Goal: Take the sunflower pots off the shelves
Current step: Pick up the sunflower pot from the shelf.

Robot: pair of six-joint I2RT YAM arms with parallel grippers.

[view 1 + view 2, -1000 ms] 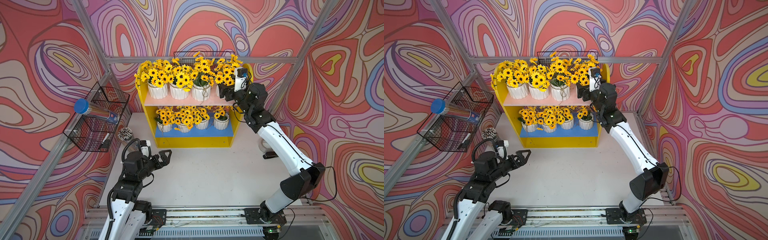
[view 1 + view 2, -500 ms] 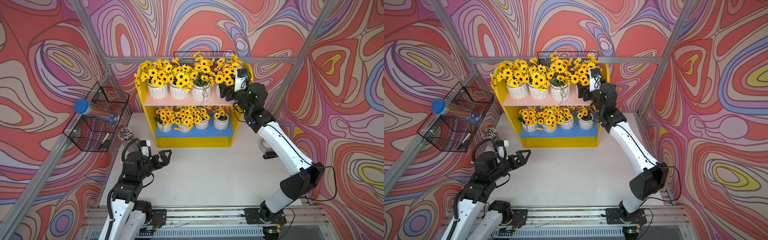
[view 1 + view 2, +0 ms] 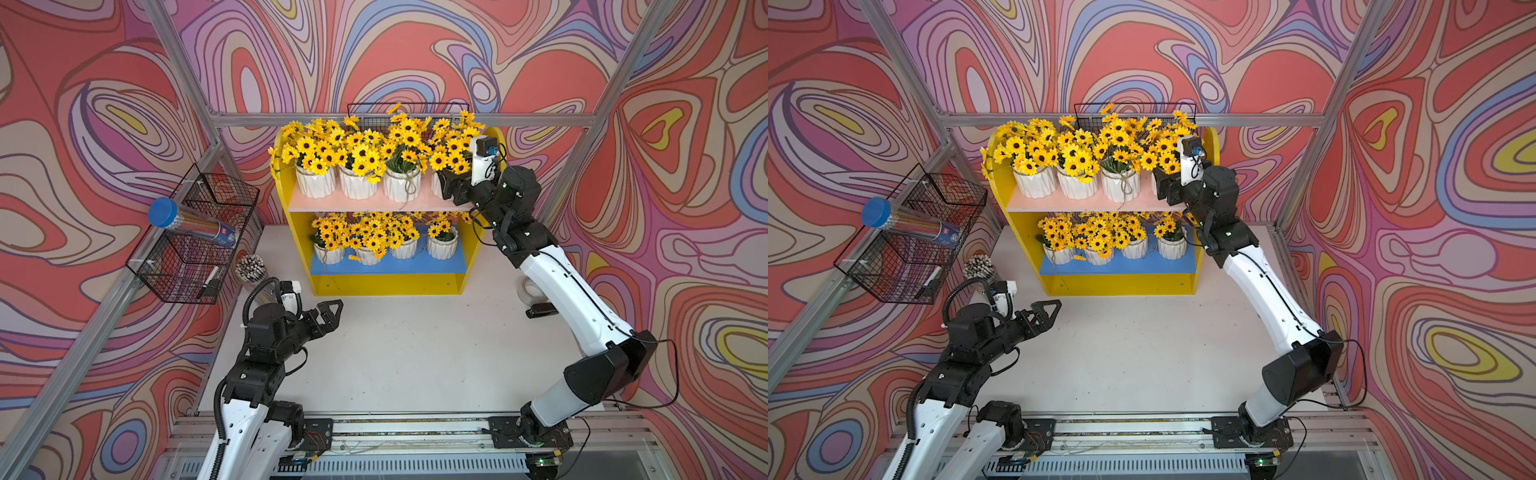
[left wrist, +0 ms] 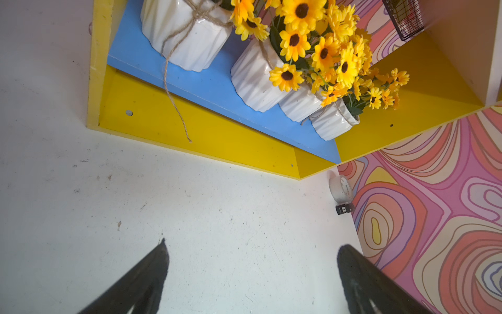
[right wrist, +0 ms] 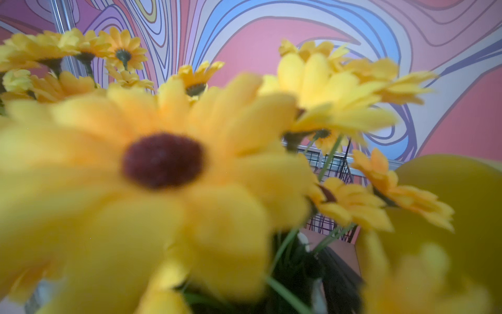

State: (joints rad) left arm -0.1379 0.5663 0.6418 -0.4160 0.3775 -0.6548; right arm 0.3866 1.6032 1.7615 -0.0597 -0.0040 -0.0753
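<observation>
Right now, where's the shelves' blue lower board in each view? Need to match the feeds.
Both top views: blue lower board at centre, under four sunflower pots.
Left wrist: the strip between the pots and the yellow front of the shelves.
Right wrist: not in it; blurred sunflowers fill the frame.
Shared landmark: black wire basket behind the shelves, in all four.

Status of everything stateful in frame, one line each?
left gripper: open, empty, above the table
right gripper: at the rightmost upper pot, grip unclear
upper pots: upright on the pink board
lower pots: upright on the blue board
blue-capped tube: capped, lying in the wire basket
</observation>
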